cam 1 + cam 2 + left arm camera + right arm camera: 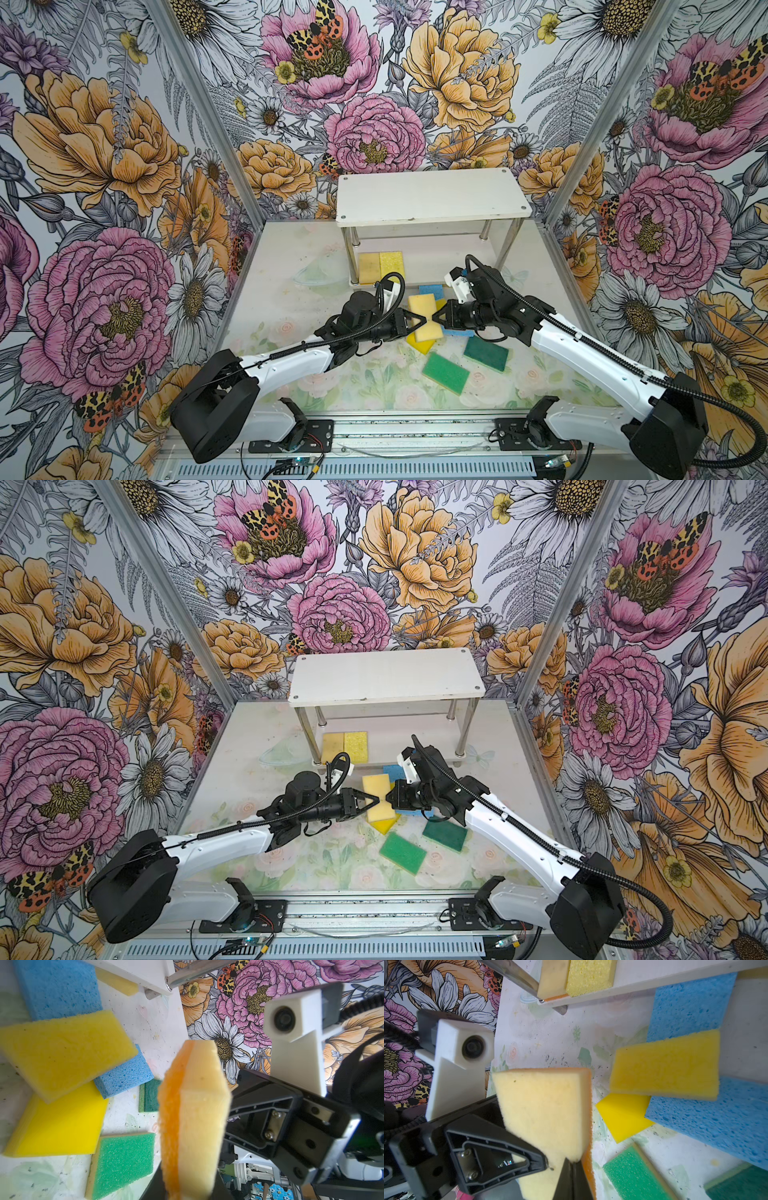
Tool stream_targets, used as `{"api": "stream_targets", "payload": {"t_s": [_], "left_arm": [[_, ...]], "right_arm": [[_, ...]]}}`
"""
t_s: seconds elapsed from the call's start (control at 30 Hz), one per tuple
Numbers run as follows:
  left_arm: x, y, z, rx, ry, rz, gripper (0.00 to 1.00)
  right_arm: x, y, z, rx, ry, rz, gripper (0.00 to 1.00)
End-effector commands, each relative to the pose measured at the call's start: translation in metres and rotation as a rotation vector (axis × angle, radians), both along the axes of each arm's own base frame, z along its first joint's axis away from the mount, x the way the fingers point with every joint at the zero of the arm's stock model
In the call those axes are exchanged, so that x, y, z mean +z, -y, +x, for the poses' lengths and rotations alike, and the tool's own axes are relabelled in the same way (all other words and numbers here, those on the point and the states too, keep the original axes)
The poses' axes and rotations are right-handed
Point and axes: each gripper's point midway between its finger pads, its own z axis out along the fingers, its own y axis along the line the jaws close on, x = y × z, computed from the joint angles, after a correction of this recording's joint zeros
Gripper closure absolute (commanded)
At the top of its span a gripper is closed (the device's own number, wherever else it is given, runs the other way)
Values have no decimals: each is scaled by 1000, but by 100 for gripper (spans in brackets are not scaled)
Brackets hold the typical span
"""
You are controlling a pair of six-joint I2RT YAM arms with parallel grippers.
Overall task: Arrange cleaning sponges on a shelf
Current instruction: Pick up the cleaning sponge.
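The held sponge, pale yellow with an orange scrub layer on one face, hangs in the air between the two claws, which meet tip to tip. The right claw is pinched tight on one edge of it. The left claw is nearly closed, its fingers pressed onto the opposite edge.

The worktop below the claws is pale and glossy, printed with faint flowers and peppered with dark specks. Walls papered with big pink and orange blooms close it in behind and to either side of the claws.

Straight under the claws lies a loose pile. A yellow sponge rests slantwise across a blue sponge, which reaches the shelf's front edge just beyond the claws. A second blue sponge lies under the right claw's wrist. A bright yellow sponge pokes out on the near side. Nearer again, on the right claw's side, a light green sponge and a dark green sponge lie flat, close but apart.

Beyond the claws stands the shelf, its top board covering the lower one. On the lower board, at the left claw's end, a tan sponge and a pitted yellow sponge sit touching side by side, just past a chrome post.
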Motion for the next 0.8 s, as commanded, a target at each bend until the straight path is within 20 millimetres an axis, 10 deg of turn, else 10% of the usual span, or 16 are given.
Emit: {"api": "stream_targets", "payload": {"t_s": [0.0,0.23,0.77], "left_arm": [[4,-7,3,8,-1,-50,85],[16,-33,17,76,-6,-103,86],[23,-48,17,102,2,-126,86]], "right_arm": [[15,-9,6,4,37,37,81],[19,-15,5,20,30,74,54],[19,-41,4,72,6,160,63]]}}
